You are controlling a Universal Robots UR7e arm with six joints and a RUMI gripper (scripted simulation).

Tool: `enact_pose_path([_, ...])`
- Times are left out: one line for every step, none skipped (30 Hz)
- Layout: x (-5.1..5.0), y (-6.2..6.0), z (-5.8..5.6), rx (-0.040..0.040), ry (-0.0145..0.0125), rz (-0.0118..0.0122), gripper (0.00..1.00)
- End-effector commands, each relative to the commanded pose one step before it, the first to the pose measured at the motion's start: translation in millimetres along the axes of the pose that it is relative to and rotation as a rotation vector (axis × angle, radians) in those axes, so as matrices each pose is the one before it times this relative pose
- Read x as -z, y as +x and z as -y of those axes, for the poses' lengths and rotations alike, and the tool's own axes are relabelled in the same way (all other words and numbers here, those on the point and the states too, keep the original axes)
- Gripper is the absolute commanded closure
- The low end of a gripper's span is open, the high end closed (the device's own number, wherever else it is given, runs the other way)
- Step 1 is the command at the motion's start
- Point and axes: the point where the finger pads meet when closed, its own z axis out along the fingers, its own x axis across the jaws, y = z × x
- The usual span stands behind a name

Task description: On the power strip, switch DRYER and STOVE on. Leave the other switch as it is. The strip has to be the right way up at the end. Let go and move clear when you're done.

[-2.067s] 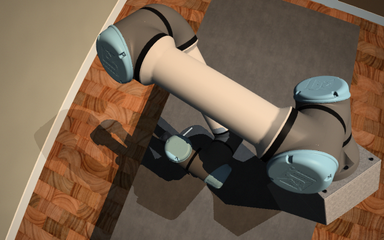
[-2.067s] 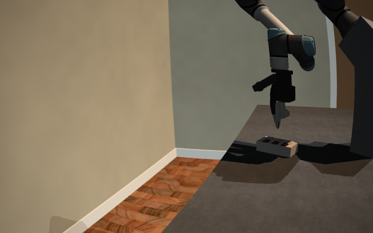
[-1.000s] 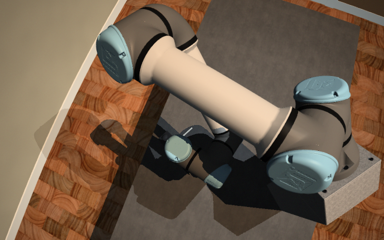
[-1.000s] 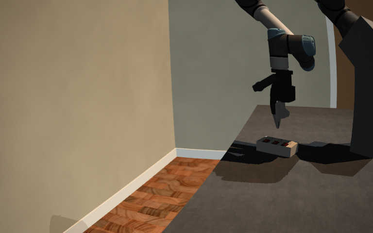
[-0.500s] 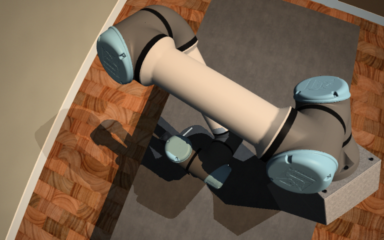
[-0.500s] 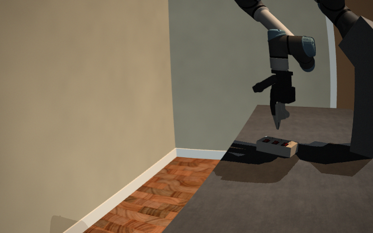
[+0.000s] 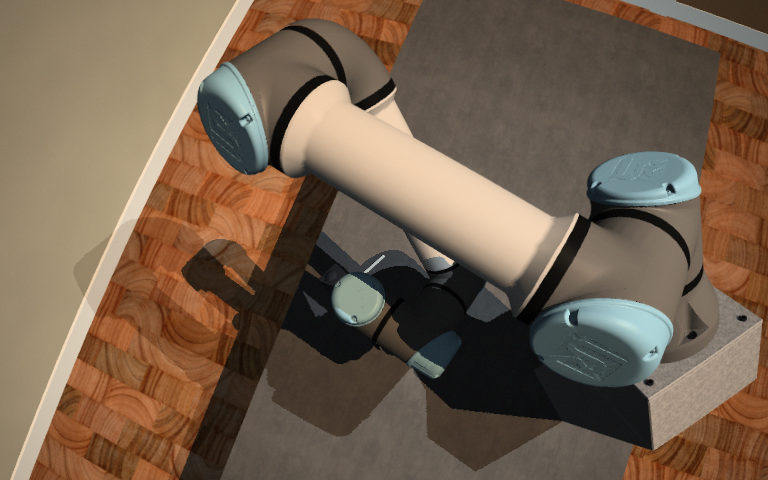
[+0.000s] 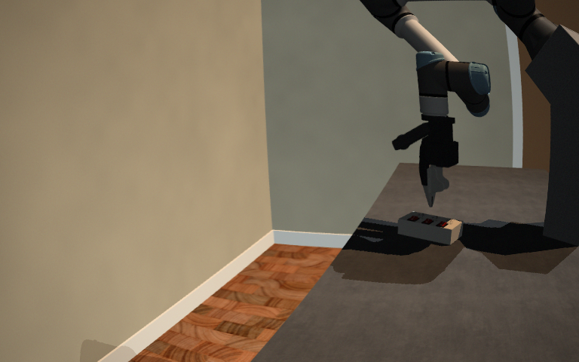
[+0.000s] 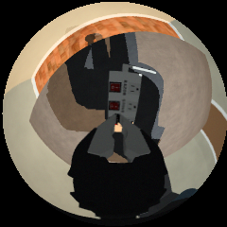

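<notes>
Black two-jaw gripper [image 8: 431, 204] hanging point-down above pale grey rectangular power strip [image 8: 429, 228], not touching; jaws pressed together, pinching nothing. Strip lying right way up on dark grey table top [image 8: 427, 299], three red rocker switches [image 8: 427, 221] facing upward (labels unreadable). Wrist view: tips overlapping nearest switch.

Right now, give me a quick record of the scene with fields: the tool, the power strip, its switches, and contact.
tool: shut, holding nothing, pointing down
power strip: lying on the grey mat, switch side up
switches: three red rockers in a row; labels unreadable
contact: none, tool tip hangs above the strip
position: tip over the strip's switch row in the exterior view
</notes>
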Motion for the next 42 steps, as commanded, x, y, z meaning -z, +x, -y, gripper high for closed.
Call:
enact_pose_path([-2.92, -0.34, 0.38, 0.00003, 0.00090, 0.00065, 1.00])
enact_pose_path([-1.41, -0.01, 0.01, 0.00000, 0.00000, 0.00000, 1.00])
enact_pose_path([-1.41, -0.01, 0.01, 0.00000, 0.00000, 0.00000, 1.00])
enact_pose_path([-1.40, -0.02, 0.02, 0.00000, 0.00000, 0.00000, 1.00])
enact_pose_path([-1.39, -0.01, 0.02, 0.00000, 0.00000, 0.00000, 1.00])
enact_pose_path([-1.36, -0.01, 0.01, 0.00000, 0.00000, 0.00000, 1.00])
enact_pose_path([-1.34, -0.01, 0.01, 0.00000, 0.00000, 0.00000, 1.00])
enact_pose_path([-1.31, -0.02, 0.02, 0.00000, 0.00000, 0.00000, 1.00])
enact_pose_path([-1.27, -0.01, 0.01, 0.00000, 0.00000, 0.00000, 1.00])
enact_pose_path([-1.22, -0.01, 0.01, 0.00000, 0.00000, 0.00000, 1.00])
enact_pose_path([-1.17, -0.01, 0.01, 0.00000, 0.00000, 0.00000, 1.00])
enact_pose_path([-1.12, -0.01, 0.02, 0.00000, 0.00000, 0.00000, 1.00])
enact_pose_path([-1.06, -0.01, 0.01, 0.00000, 0.00000, 0.00000, 1.00])
enact_pose_path([-1.00, -0.01, 0.01, 0.00000, 0.00000, 0.00000, 1.00])
enact_pose_path([-0.93, -0.01, 0.01, 0.00000, 0.00000, 0.00000, 1.00])
enact_pose_path([0.00, 0.00, 0.00, 0.00000, 0.00000, 0.00000, 1.00])
enact_pose_path([0.00, 0.00, 0.00, 0.00000, 0.00000, 0.00000, 1.00])
enact_pose_path([-0.86, -0.01, 0.01, 0.00000, 0.00000, 0.00000, 1.00])
enact_pose_path([-0.79, -0.01, 0.01, 0.00000, 0.00000, 0.00000, 1.00])
enact_pose_path([-0.72, -0.01, 0.01, 0.00000, 0.00000, 0.00000, 1.00])
enact_pose_path([-0.64, -0.01, 0.01, 0.00000, 0.00000, 0.00000, 1.00])
enact_pose_path([-0.57, -0.01, 0.01, 0.00000, 0.00000, 0.00000, 1.00])
enact_pose_path([-0.49, 0.00, 0.00, 0.00000, 0.00000, 0.00000, 1.00])
enact_pose_path([-0.42, 0.00, 0.00, 0.00000, 0.00000, 0.00000, 1.00])
enact_pose_path([-0.35, 0.00, 0.00, 0.00000, 0.00000, 0.00000, 1.00])
enact_pose_path([-0.28, 0.00, 0.00, 0.00000, 0.00000, 0.00000, 1.00])
enact_pose_path([-0.22, 0.00, 0.00, 0.00000, 0.00000, 0.00000, 1.00])
enact_pose_path([-0.16, 0.00, 0.00, 0.00000, 0.00000, 0.00000, 1.00])
enact_pose_path([-0.11, 0.00, 0.00, 0.00000, 0.00000, 0.00000, 1.00])
enact_pose_path([-0.07, 0.00, 0.00, 0.00000, 0.00000, 0.00000, 1.00])
enact_pose_path([-0.04, 0.00, 0.00, 0.00000, 0.00000, 0.00000, 1.00])
enact_pose_path([-0.01, 0.00, 0.00, 0.00000, 0.00000, 0.00000, 1.00])
enact_pose_path([0.00, 0.00, 0.00, 0.00000, 0.00000, 0.00000, 1.00])
enact_pose_path([0.00, 0.00, 0.00, 0.00000, 0.00000, 0.00000, 1.00])
enact_pose_path([0.00, 0.00, 0.00, 0.00000, 0.00000, 0.00000, 1.00])
enact_pose_path([0.00, 0.00, 0.00, 0.00000, 0.00000, 0.00000, 1.00])
enact_pose_path([0.00, 0.00, 0.00, 0.00000, 0.00000, 0.00000, 1.00])
enact_pose_path([0.00, 0.00, 0.00, 0.00000, 0.00000, 0.00000, 1.00])
enact_pose_path([0.00, 0.00, 0.00, 0.00000, 0.00000, 0.00000, 1.00])
enact_pose_path([0.00, 0.00, 0.00, 0.00000, 0.00000, 0.00000, 1.00])
enact_pose_path([0.00, 0.00, 0.00, 0.00000, 0.00000, 0.00000, 1.00])
enact_pose_path([0.00, 0.00, 0.00, 0.00000, 0.00000, 0.00000, 1.00])
